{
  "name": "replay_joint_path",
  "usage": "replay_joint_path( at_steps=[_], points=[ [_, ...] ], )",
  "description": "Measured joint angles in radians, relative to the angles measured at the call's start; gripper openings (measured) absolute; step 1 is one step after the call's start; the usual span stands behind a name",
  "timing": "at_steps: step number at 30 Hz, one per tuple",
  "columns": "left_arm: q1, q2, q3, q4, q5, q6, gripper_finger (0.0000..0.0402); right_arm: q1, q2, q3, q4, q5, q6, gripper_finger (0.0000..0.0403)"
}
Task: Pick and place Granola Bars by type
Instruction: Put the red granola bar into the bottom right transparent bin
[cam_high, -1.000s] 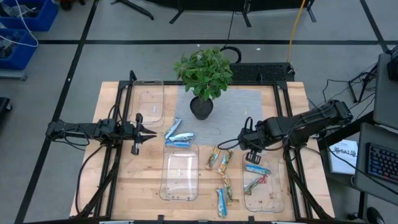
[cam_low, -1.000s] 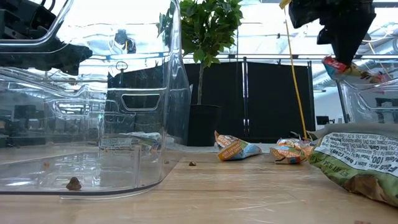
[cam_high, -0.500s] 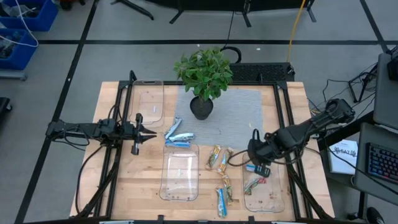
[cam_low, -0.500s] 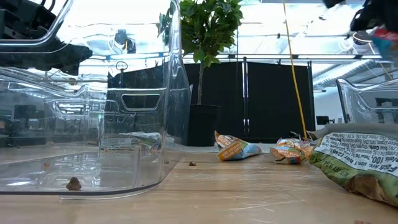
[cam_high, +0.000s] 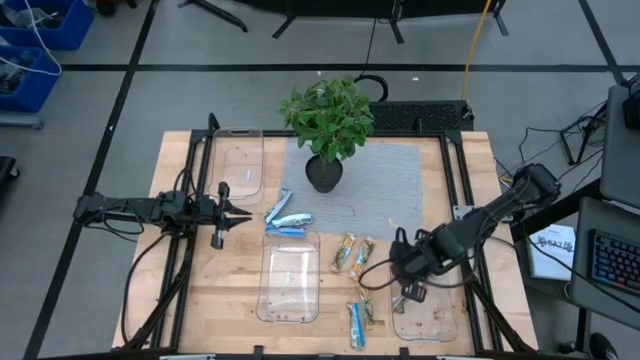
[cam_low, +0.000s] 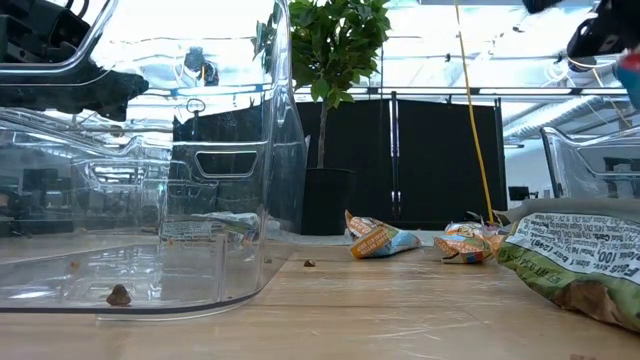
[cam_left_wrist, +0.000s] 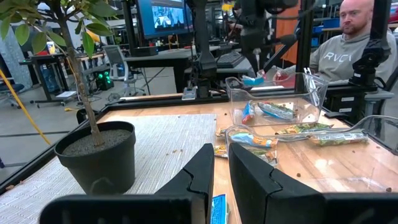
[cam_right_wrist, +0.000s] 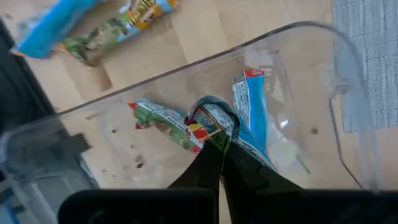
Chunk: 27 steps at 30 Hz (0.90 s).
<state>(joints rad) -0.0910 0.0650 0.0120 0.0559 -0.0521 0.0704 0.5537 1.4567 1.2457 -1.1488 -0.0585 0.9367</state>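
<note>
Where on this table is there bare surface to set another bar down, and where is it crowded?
Free: the grey mat right of the plant pot, and bare wood between the back-left tray and middle tray. Crowded: loose bars between the middle tray and right tray, where the right gripper holds a bar.

The table (cam_high: 200, 300) carries a potted plant (cam_high: 326, 125) at the back middle, standing on a mat (cam_high: 390, 185). One tray (cam_high: 238, 160) lies at the back left, another (cam_high: 288, 280) at the front middle, a third (cam_high: 430, 310) at the front right. Two bars (cam_high: 285, 218) lie just behind the middle tray, more bars (cam_high: 355, 255) between the middle and right trays. The right gripper (cam_high: 408, 285) hangs over the right tray, the left gripper (cam_high: 240, 213) left of the two bars.
</note>
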Motion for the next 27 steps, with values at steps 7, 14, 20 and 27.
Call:
replay_joint_path(
  at_steps=[7,14,20,27],
  points=[
    [0.000,0.000,0.000,0.000,0.000,0.000,0.0058,0.000,0.044,-0.117,0.100,-0.044,0.005,0.0000],
    [0.000,0.000,0.000,0.000,0.000,0.000,0.0058,-0.002,0.039,-0.311,0.327,-0.046,0.035,0.0000],
    [0.000,0.000,0.000,0.000,0.000,0.000,0.0058,-0.003,0.033,-0.362,0.328,0.007,0.041,0.0003],
    [0.000,0.000,0.000,-0.001,0.000,0.000,0.0058,-0.002,0.009,-0.366,0.379,-0.019,0.054,0.0053]
  ],
)
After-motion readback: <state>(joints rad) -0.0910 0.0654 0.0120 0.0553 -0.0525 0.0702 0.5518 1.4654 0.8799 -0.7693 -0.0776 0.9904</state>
